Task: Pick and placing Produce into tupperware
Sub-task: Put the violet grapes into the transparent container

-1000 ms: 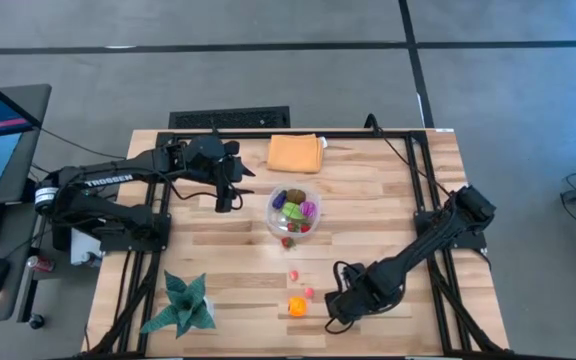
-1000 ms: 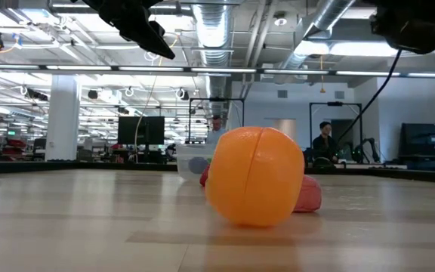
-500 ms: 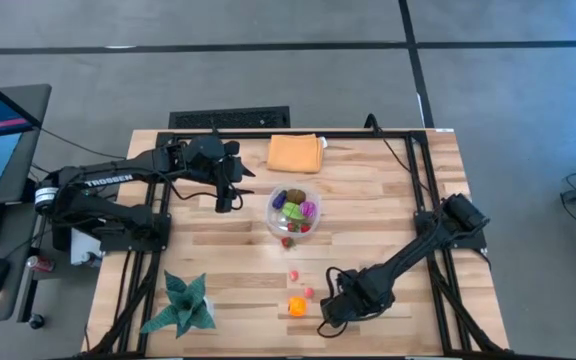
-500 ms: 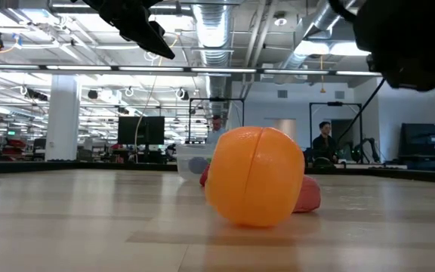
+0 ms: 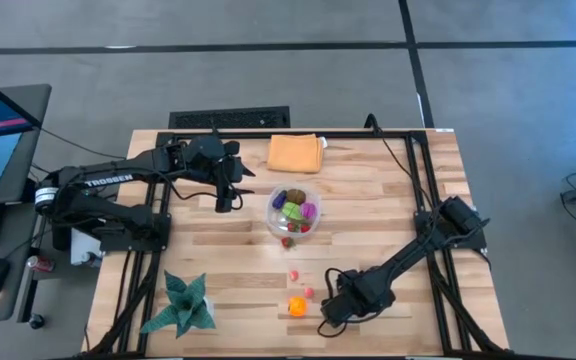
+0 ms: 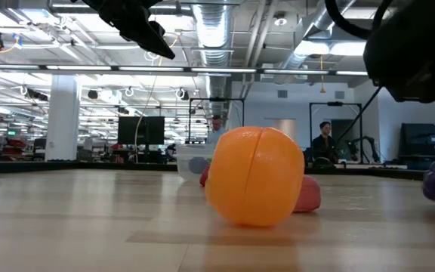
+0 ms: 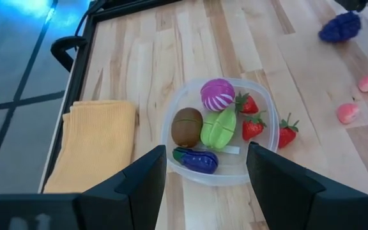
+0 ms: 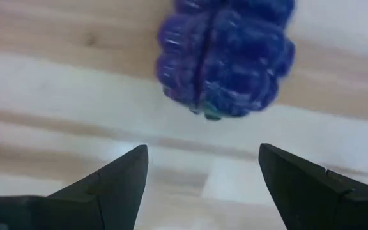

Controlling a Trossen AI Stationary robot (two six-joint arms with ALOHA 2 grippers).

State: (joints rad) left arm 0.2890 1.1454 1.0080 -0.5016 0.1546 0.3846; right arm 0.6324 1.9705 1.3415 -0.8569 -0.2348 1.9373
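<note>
One tupperware (image 7: pixel 171 108), three strawberries (image 7: pixel 253 126), two pink pieces (image 7: pixel 348 112), one orange (image 6: pixel 255 176)

Both arms are built of dark, near-black links and rounded joint housings, with thin black cables looped along them. White "TROSSEN" lettering is carried on the left arm (image 5: pixel 108 181), and each wrist ends in two flat, dark, wedge-shaped fingers (image 8: pixel 110 185).

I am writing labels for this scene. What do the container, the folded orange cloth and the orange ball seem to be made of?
The container looks like thin clear plastic: the wood grain shows through its wall. The folded orange cloth seems a soft knitted or woven fabric, matte, with fine ribs. The orange ball looks like smooth hard plastic, slightly glossy, with a moulded seam.
</note>
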